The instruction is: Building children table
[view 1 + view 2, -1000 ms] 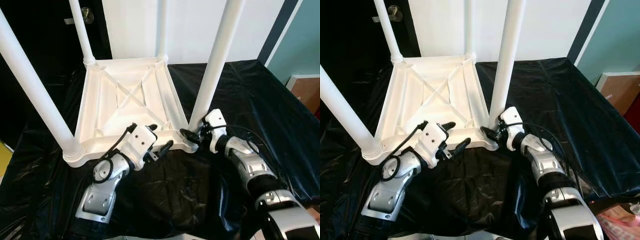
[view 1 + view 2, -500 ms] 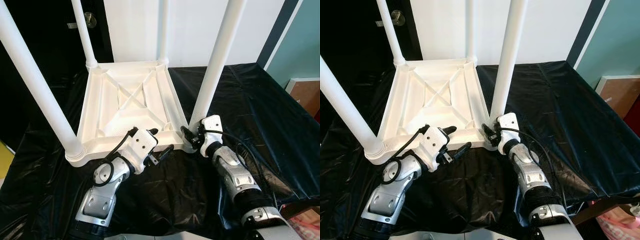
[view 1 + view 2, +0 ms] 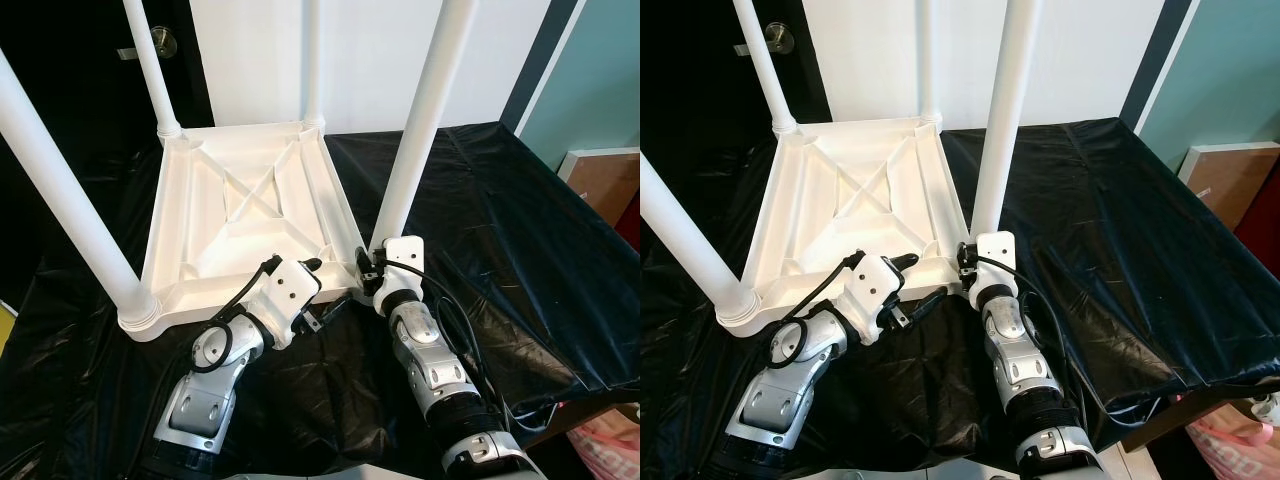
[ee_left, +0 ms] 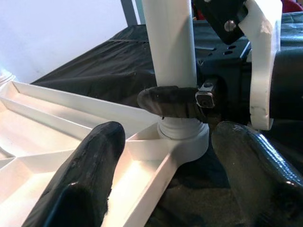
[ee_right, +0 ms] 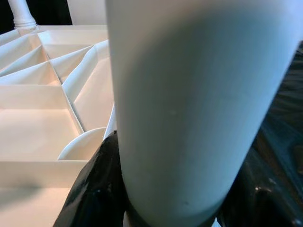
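The white children's table (image 3: 240,215) lies upside down on a black sheet, with its legs pointing up. My right gripper (image 3: 366,268) is shut on the base of the near right leg (image 3: 415,130). The right wrist view has that leg (image 5: 189,104) between two black fingers (image 5: 94,189). My left gripper (image 3: 322,290) is open at the table's near edge, just left of that leg, with one finger over the rim and one outside it. In the left wrist view its fingers (image 4: 90,175) frame the leg's socket (image 4: 182,137), and a right finger wraps the leg above it.
The near left leg (image 3: 60,180) leans out over the left side. Two more legs (image 3: 148,65) stand at the far corners. A dark door with a knob (image 3: 160,40) is behind. The black sheet (image 3: 500,230) drops off at the right, by a brown cabinet (image 3: 605,185).
My right forearm has swung in from the right and now lies straight below the leg, its gripper still at the leg's base. The left gripper has barely moved. The camera has shifted slightly.
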Motion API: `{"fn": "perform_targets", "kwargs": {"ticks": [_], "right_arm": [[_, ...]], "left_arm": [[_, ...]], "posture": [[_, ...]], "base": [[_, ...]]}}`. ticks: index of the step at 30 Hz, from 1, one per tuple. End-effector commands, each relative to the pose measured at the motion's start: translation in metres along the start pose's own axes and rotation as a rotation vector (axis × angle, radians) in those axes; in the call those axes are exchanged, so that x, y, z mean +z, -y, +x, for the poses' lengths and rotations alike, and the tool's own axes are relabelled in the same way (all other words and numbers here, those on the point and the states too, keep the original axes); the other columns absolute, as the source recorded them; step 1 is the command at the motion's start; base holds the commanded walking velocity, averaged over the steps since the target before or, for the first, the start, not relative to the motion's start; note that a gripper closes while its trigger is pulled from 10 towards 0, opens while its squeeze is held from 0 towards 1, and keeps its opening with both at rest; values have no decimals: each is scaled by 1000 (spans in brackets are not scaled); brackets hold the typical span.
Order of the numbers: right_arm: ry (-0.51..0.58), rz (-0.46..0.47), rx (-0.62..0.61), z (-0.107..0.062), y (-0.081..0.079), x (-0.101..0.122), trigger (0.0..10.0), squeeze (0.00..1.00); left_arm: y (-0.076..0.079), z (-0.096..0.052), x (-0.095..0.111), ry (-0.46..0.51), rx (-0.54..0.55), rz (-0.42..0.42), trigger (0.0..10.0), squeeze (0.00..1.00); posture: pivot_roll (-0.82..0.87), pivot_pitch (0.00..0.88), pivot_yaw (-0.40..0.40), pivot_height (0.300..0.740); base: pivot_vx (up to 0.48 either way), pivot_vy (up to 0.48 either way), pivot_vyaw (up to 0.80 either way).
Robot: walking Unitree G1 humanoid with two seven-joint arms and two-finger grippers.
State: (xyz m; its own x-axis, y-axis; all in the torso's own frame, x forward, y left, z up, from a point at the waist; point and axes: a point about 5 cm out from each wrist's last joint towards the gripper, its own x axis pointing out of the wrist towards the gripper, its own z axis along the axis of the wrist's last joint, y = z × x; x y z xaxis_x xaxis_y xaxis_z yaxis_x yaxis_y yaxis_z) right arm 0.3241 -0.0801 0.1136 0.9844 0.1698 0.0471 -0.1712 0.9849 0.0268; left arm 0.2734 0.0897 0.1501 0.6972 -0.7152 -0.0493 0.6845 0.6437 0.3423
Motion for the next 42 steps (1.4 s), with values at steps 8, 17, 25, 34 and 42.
{"fn": "perform_targets", "kwargs": {"ticks": [8,17,25,34,42], "right_arm": [[7,-34,22,-5,12,0,10000,1000],[92,-49,89,-32,26,3,10000,0],[105,-60,197,-62,29,4,10000,0],[60,-61,139,-91,52,-4,10000,0],[36,-78,78,-95,63,-7,10000,0]], "left_arm": [[-21,0,-3,-12,168,14,10000,0],[-29,2,-6,-13,277,-66,10000,0],[-32,0,-5,26,309,-157,10000,0],[-39,-12,-5,51,328,-156,10000,4],[-48,-26,-10,27,358,-106,10000,118]], "posture": [[12,33,-30,740],[10,36,-37,740],[2,36,-30,740],[-11,36,-19,740],[-22,33,-13,740]], "base": [[0,0,0],[0,0,0],[0,0,0],[0,0,0],[0,0,0]]}}
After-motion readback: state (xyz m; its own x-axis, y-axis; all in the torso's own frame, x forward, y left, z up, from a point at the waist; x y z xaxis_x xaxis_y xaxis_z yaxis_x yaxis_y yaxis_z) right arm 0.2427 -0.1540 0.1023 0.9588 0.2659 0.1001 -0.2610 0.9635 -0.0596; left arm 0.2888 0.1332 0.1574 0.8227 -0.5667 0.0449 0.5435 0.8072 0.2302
